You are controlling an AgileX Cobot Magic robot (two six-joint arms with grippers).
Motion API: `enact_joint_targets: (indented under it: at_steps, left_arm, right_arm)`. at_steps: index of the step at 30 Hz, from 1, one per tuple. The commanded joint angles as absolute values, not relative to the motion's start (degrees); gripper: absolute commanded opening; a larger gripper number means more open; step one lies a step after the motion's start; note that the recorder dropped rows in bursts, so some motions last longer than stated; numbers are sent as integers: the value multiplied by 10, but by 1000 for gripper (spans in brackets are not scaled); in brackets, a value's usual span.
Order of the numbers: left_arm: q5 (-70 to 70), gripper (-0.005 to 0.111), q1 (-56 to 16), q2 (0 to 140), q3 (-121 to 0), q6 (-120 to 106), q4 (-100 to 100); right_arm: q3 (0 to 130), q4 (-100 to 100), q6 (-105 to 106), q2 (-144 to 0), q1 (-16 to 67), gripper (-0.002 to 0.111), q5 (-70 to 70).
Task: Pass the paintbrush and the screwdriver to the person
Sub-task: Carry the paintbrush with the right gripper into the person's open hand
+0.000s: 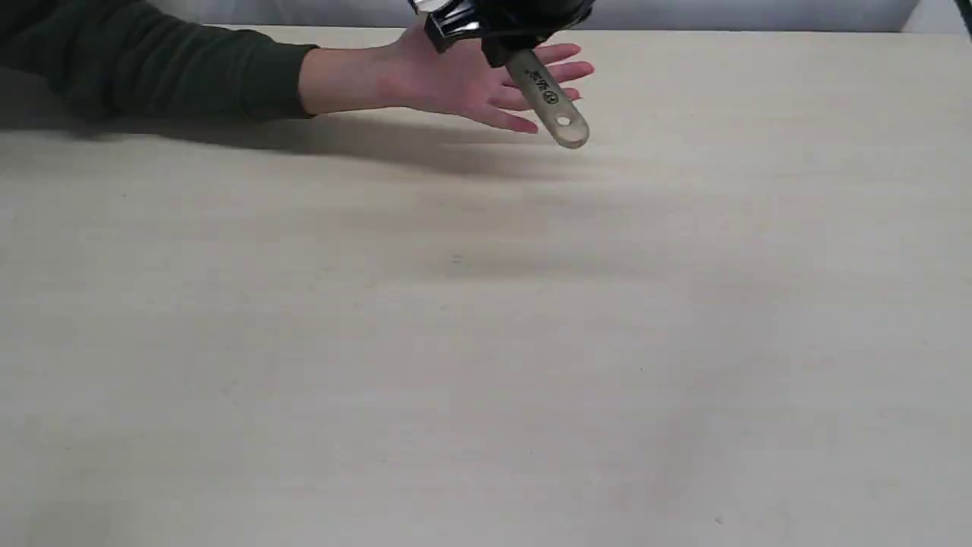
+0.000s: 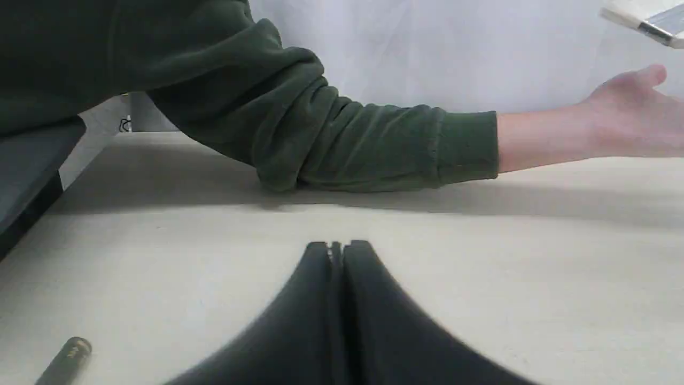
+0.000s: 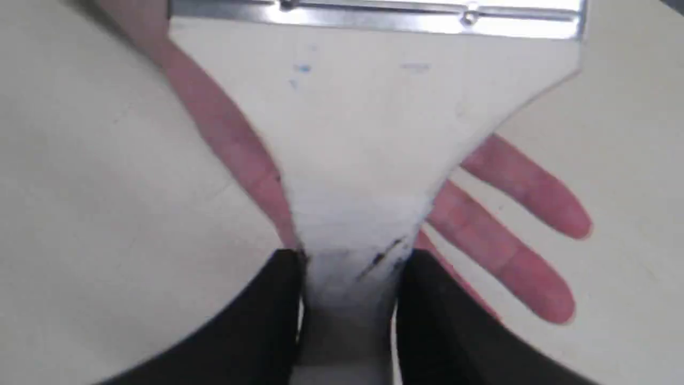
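- The paintbrush (image 1: 548, 99) is held up in the air by the robot's right hand (image 3: 350, 278).
- The right hand is closed on the thin part of the wooden handle. One black finger (image 3: 256, 321) is pressed on each side.
- The brush is held just over the open palm of the person (image 1: 456, 80). It cannot be told if the brush is touching the palm.
- The palm is turned up and the fingers are spread out flat, above the far part of the table (image 1: 486, 342).
- In the exterior view, the end of the handle, with its small hole and black print, is tipped down over the person's fingers.
- In the right wrist view, the silver band is seen at the wide end of the brush.
- The person's arm is covered by a dark green sleeve (image 2: 320, 128), and the sleeve is rested on the table.
- The robot's left hand (image 2: 336, 251) is shut tight, well above the table. Nothing is held in it.
- The dark end of the screwdriver (image 2: 67, 359) is seen lying on the table near the left hand. The rest of it is cut off by the edge of the picture.
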State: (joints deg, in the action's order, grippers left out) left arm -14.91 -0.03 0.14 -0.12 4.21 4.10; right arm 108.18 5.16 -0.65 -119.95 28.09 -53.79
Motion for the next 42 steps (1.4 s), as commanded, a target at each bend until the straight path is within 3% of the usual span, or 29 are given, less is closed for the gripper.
enact_joint_targets:
  at_steps: [1, 13, 22, 26, 30, 32, 37, 42]
  left_arm:
    - [-143, 0, -3, 0, 0, 43, 38]
    - [-143, 0, -3, 0, 0, 43, 38]
    - [-143, 0, -3, 0, 0, 43, 41]
    - [-143, 0, -3, 0, 0, 43, 41]
    - [-143, 0, -3, 0, 0, 43, 41]
    - [-143, 0, -3, 0, 0, 43, 41]
    - [-143, 0, -3, 0, 0, 43, 41]
    - [-143, 0, -3, 0, 0, 43, 41]
  right_arm:
    - [1124, 56, -8, -1226, 272, 4, -536]
    - [1292, 102, -16, -1348, 267, 4, -577]
    - [1326, 103, -29, -1380, 257, 6, -592]
    - [1326, 103, -29, -1380, 253, 22, -594]
    - [1326, 97, -31, -1379, 251, 50, -593]
    - [1326, 97, -44, -1376, 251, 58, -587]
    - [1326, 97, -54, -1360, 251, 61, -579]
    - [1326, 95, -48, -1338, 251, 52, -591]
